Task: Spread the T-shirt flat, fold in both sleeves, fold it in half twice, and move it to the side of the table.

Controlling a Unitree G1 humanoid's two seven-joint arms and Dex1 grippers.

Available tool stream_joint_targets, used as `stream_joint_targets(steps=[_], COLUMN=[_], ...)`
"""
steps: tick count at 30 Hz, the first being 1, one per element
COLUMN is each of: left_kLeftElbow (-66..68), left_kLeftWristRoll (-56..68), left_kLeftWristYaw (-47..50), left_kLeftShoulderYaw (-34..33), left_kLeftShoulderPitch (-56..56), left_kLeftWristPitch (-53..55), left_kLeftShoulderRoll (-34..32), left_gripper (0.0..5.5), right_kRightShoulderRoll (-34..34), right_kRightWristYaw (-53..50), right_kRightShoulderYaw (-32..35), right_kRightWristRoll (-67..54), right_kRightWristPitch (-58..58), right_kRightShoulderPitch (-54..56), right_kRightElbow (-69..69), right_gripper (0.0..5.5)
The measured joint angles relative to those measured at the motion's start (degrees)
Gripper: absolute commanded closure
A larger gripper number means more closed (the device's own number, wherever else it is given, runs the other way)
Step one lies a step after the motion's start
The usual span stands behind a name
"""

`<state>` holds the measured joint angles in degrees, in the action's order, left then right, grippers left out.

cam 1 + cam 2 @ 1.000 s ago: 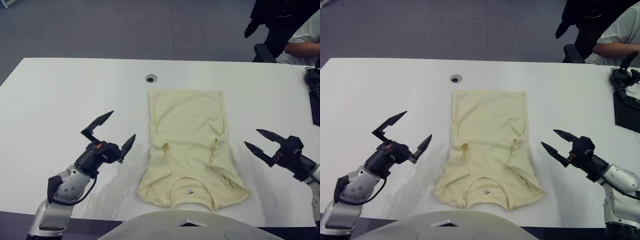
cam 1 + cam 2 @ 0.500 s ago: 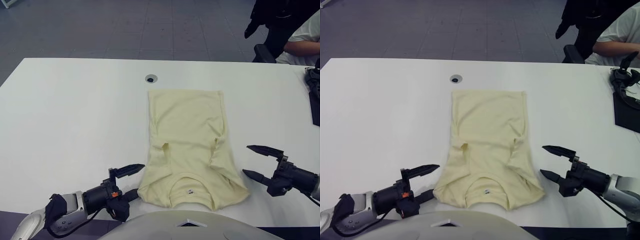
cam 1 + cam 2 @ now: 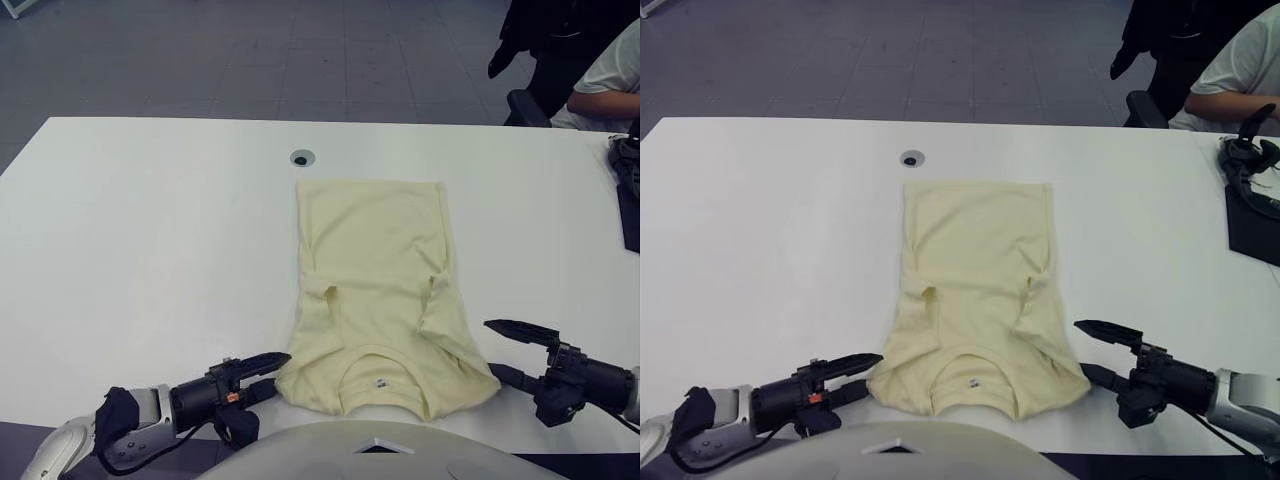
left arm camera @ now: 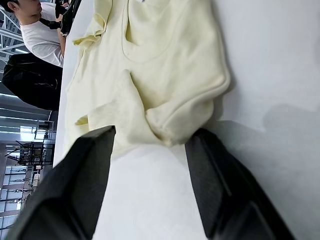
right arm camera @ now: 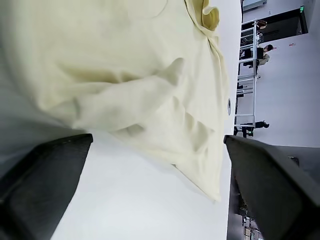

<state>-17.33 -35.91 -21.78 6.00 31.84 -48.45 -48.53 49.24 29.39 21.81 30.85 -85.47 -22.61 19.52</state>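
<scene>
A pale yellow T-shirt (image 3: 375, 290) lies flat on the white table (image 3: 150, 230), collar toward me and both sleeves folded in over the body. My left gripper (image 3: 265, 375) sits low on the table at the shirt's near left corner, open, with the shoulder fold (image 4: 170, 120) just in front of its fingers (image 4: 75, 195). My right gripper (image 3: 490, 346) is open at the near right corner, its fingers (image 5: 270, 185) either side of the shirt's edge (image 5: 125, 60). Neither holds cloth.
A round cable hole (image 3: 301, 157) sits just beyond the shirt's far hem. Black gear (image 3: 628, 190) lies at the table's right edge. The table's front edge runs close under both grippers. Wide bare table spreads to the left.
Both grippers have dropped from raised positions to table level and closed in on the shirt's near corners. The shirt has not moved.
</scene>
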Motion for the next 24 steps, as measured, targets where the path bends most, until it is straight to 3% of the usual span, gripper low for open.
stream_joint_targets(steps=[11, 18, 24], left_kLeftElbow=[-0.5, -1.9, -2.2], left_kLeftWristRoll=[2.5, 3.7, 4.5], left_kLeftWristYaw=[-1.5, -3.1, -4.2], left_kLeftShoulderYaw=[1.2, 1.9, 2.2], left_kLeftShoulderPitch=[-0.1, 0.4, 0.5], left_kLeftWristPitch=[1.2, 2.4, 3.0], left_kLeftShoulderRoll=[0.0, 0.0, 0.0], left_gripper=[5.49, 5.5, 5.5], right_kRightShoulderRoll=[3.0, 4.8, 6.3], right_kRightWristYaw=[-2.4, -4.5, -5.7], right_kRightShoulderYaw=[-8.0, -11.2, -14.0], right_kRightWristRoll=[-0.6, -0.5, -1.2], right_kRightWristPitch=[6.3, 7.6, 9.2], right_kRightShoulderPitch=[-2.3, -2.3, -2.6], right_kRightElbow=[-4.7, -3.0, -1.5], right_gripper=[3.06, 4.08, 5.26])
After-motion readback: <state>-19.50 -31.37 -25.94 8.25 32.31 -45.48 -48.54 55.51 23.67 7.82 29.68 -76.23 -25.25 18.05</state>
